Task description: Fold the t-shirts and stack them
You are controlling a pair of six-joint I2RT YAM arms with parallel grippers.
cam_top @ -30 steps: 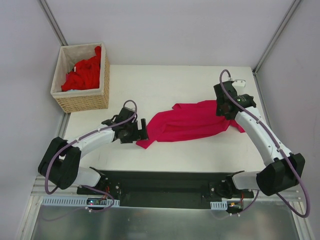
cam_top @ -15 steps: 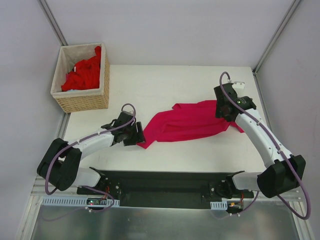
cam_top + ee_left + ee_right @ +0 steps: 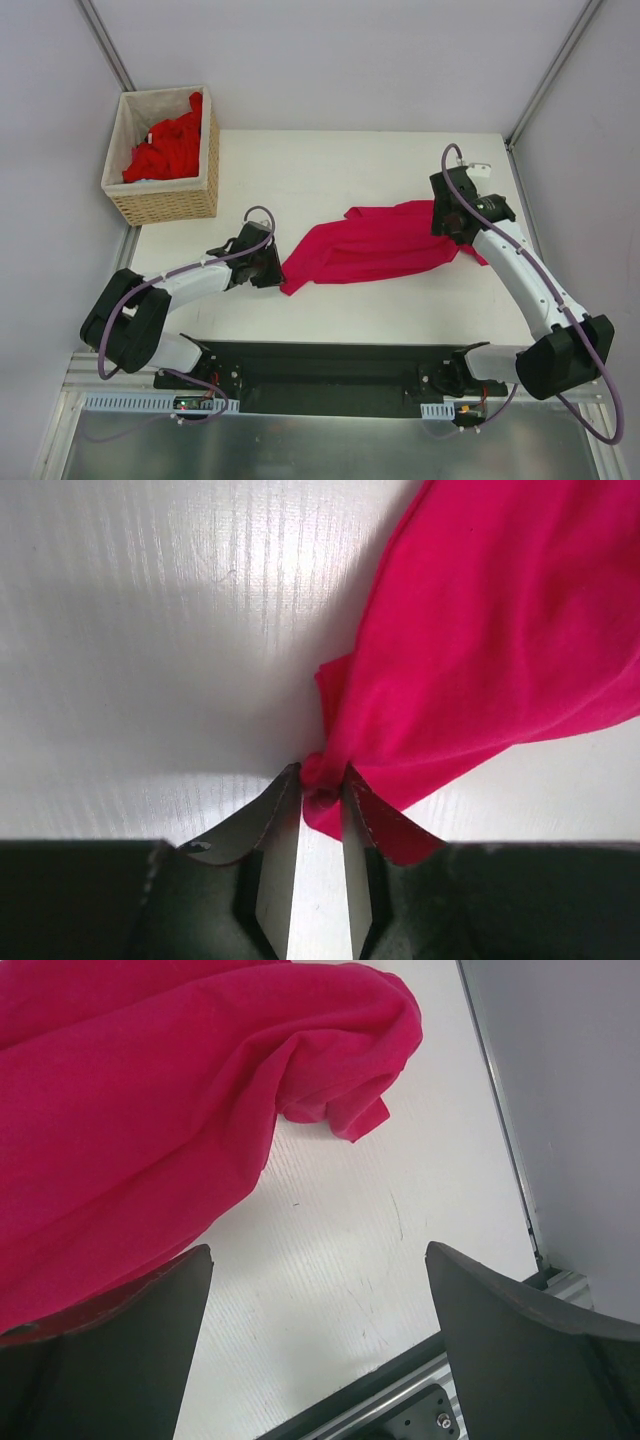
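Observation:
A magenta-crimson t-shirt [image 3: 380,245] lies crumpled across the middle of the white table. My left gripper [image 3: 280,274] is at its lower left corner. In the left wrist view the gripper [image 3: 322,782] is shut on a bunched corner of the t-shirt [image 3: 480,650]. My right gripper [image 3: 457,234] hovers over the shirt's right end. In the right wrist view it [image 3: 318,1252] stands wide open over bare table, with the t-shirt [image 3: 150,1110] to its left and nothing between its fingers. More bright red t-shirts [image 3: 165,148] are heaped in the basket.
A woven wicker basket [image 3: 165,206] stands at the table's back left corner. Grey walls close in the table on the left, back and right. The table's right edge and a metal rail [image 3: 400,1400] show close to my right gripper.
My left gripper has closed from wide open onto the t-shirt's lower left corner, shifting slightly left. The right arm has hardly moved and stays open.

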